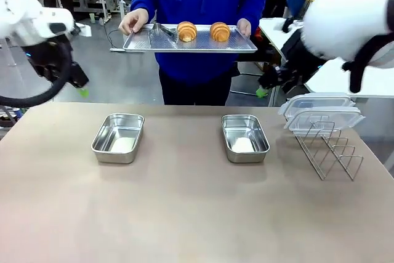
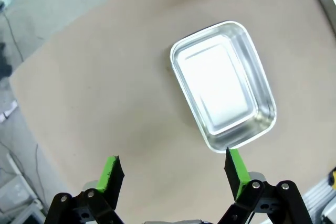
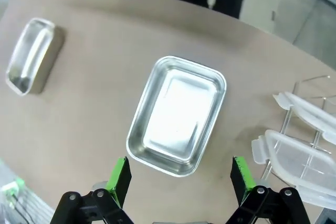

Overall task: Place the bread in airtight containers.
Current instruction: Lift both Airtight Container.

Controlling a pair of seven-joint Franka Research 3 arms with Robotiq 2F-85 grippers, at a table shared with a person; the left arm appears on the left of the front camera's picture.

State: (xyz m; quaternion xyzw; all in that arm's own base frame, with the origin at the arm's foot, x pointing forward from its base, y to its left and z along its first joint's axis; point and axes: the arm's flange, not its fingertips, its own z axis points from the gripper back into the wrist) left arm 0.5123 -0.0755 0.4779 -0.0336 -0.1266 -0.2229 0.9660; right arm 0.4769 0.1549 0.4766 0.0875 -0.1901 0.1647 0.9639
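Bread, two golden croissants (image 1: pixel 186 31), lies side by side on a perforated metal tray (image 1: pixel 240 45). A person's hands (image 1: pixel 133 21) hold the tray level beyond the far edge of the bench (image 1: pixel 184 214), probably offering it to you. Two open, empty steel boxes wait on the bench, the left container (image 1: pixel 118 138) and the right container (image 1: pixel 245 138) well apart, likely one per arm. Clear lids (image 1: pixel 320 112) rest on a wire rack (image 1: pixel 329 149) at the right, seemingly parked clear of the loading. Your left end effector (image 2: pixel 173 169) and right end effector (image 3: pixel 181 174) hover wide and empty, each near its own container. No brand or writing is readable.
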